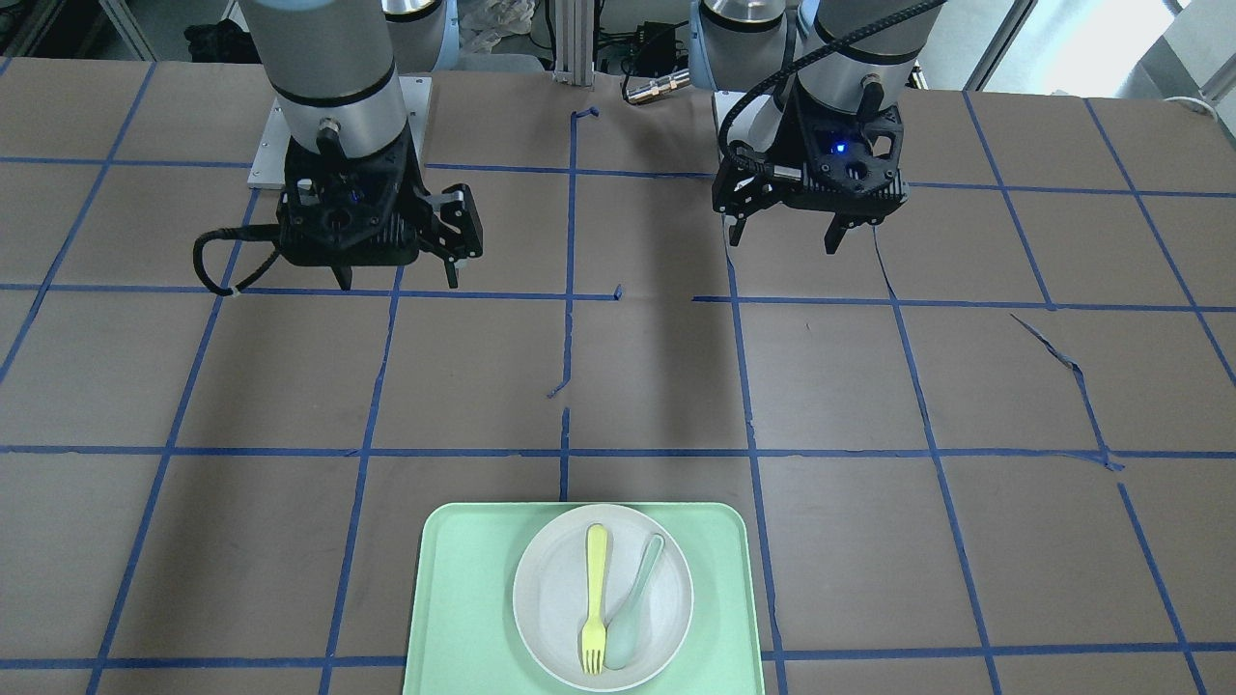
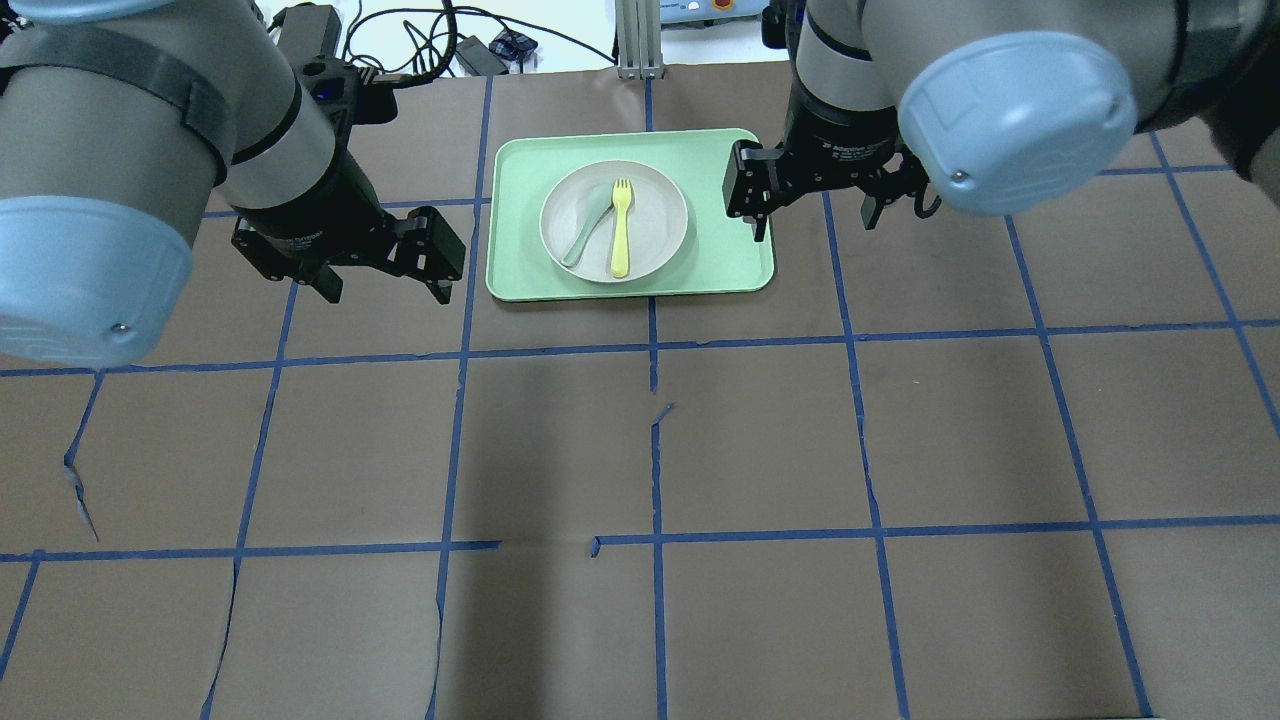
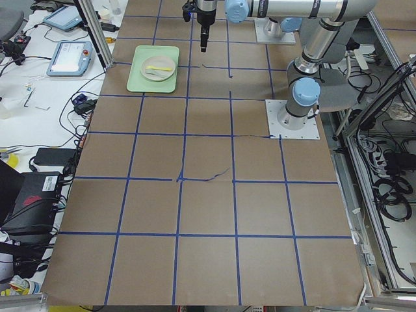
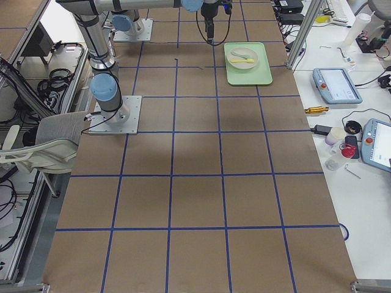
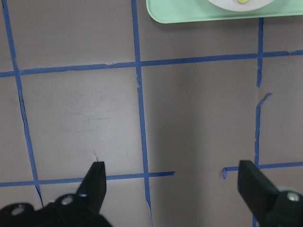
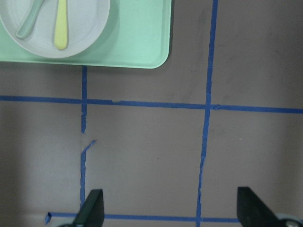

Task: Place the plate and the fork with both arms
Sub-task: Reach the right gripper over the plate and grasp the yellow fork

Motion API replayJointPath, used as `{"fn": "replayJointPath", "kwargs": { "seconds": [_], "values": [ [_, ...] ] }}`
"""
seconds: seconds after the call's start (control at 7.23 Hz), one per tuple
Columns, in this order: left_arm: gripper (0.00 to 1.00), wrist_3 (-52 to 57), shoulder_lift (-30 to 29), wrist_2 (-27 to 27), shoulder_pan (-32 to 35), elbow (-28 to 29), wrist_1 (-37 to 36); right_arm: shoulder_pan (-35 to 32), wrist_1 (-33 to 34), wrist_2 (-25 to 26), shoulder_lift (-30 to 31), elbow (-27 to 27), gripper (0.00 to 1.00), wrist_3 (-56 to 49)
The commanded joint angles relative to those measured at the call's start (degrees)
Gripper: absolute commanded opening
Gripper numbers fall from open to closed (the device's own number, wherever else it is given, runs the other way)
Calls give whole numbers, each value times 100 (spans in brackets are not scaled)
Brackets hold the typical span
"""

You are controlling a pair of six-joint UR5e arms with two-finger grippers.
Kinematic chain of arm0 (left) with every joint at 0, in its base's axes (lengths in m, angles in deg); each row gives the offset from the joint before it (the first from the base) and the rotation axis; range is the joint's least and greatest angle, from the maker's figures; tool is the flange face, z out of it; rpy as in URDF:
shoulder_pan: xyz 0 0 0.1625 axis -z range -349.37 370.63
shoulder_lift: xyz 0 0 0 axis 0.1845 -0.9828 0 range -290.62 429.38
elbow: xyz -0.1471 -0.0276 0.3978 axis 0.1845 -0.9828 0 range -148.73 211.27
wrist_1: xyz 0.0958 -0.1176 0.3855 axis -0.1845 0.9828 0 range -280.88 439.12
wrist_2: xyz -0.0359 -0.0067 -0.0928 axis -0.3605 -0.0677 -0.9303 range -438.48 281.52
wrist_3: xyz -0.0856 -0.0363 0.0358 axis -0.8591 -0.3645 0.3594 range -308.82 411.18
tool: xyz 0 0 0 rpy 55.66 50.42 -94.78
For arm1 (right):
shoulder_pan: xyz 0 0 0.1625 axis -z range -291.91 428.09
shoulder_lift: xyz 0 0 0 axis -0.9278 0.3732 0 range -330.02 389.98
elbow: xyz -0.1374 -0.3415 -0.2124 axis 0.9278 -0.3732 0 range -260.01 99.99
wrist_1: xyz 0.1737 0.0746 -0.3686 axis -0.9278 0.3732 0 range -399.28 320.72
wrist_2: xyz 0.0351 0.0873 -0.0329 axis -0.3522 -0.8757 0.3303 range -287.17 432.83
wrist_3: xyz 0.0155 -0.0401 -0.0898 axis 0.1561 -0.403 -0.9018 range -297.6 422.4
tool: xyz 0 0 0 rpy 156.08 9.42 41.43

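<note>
1. A round off-white shallow plate [image 2: 661, 214] sits about mid-way on a rectangular mint-green plastic tray [image 2: 722, 262]. The tray lies at the far side of the brown paper-covered bench [image 2: 760, 440], roughly centred between the two arms.
2. A slim bright yellow plastic fork [image 2: 621, 228] lies flat on the plate, tines at the far end and handle towards the robot.
3. A pale grey-green plastic spoon [image 2: 585, 233] shares the plate on the fork's left. Its far end lies just beside the fork's tines, and its near end angles away to the left.
4. The black left gripper [image 2: 386, 290] hangs above the bench, left of the tray and nearer the robot. Its fingers [image 5: 96, 185] are spread wide and hold nothing.
5. The black right gripper [image 2: 815, 225] hangs likewise on the right, nearer the robot than the tray. Its fingers [image 6: 93, 208] are also wide apart and empty.
6. Below both grippers is bare bench crossed by blue tape lines [image 2: 655, 345], torn in places.
7. A grey metal post [image 2: 635, 40] stands at the bench's far edge, just beyond the tray.
</note>
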Motion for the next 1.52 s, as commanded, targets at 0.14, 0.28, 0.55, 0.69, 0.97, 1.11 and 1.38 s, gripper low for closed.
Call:
{"fn": "replayJointPath", "kwargs": {
  "seconds": [0.14, 0.28, 0.55, 0.69, 0.97, 1.11, 1.38],
  "values": [
    [100, -4, -23, -7, 11, -28, -9, -405, 828, -1, -2130, -1480, 100, 1078],
    [100, -4, -23, -15, 11, -28, -9, -449, 1178, -1, -2780, -1710, 100, 1132],
    [100, -4, -23, -7, 11, -28, -9, -520, 2136, -1, -3618, -1818, 100, 1132],
    [100, -4, -41, -15, 11, -28, -9, -590, 2139, -1, -3822, -1992, 100, 1132],
    [100, -4, -67, -15, 11, -37, -9, -792, 2131, 60, -3947, -2091, 89, 1132],
    [100, -4, -58, -15, 11, -37, -9, -801, 2122, 43, -3947, -2065, 78, 1132],
    [100, -4, -67, -15, 19, -37, -9, -897, 2122, -1, -3956, -2029, 68, 1141]
  ]
}}
